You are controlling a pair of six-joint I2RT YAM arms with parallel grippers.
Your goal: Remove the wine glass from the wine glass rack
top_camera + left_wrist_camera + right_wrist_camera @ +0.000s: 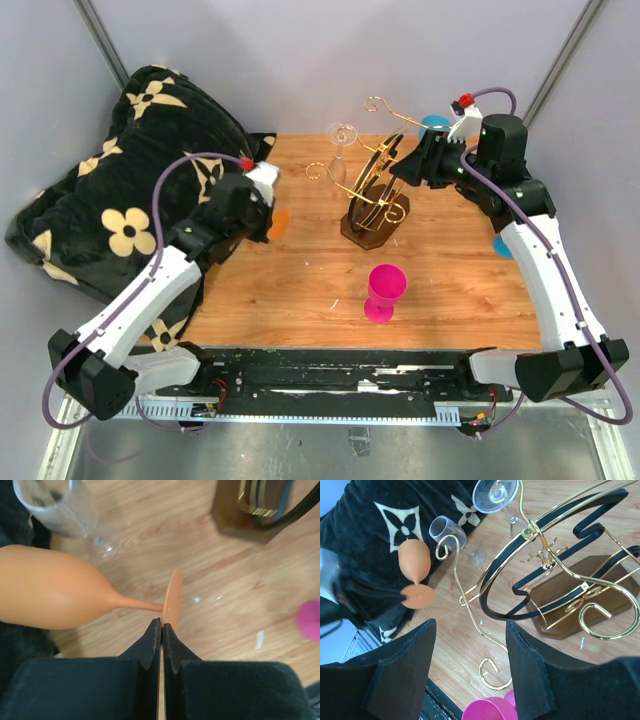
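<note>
The left pincer (161, 627) is pinched shut on the rim of the foot of the orange wine glass (50, 587). The glass is held sideways just ahead of the fingertips, with its stem running off to the pincer's left into the bowl. It is off the rack (370, 225), which stands ahead and to the right of this pincer, well apart from it. A clear glass (55, 505) stands upright ahead and to the left, beyond the orange bowl, at the edge of the flowered blanket (120, 200). A pink cup (385, 290) stands far off to the right on the wooden table (300, 290)

The right pincer (470, 625) stands wide with nothing between its fingers. The rack's gold wire arms and dark ring are just ahead of it, the wooden base ahead to its right. A second clear glass (492, 495) is further ahead beside the top wire; whether they touch I cannot tell
</note>
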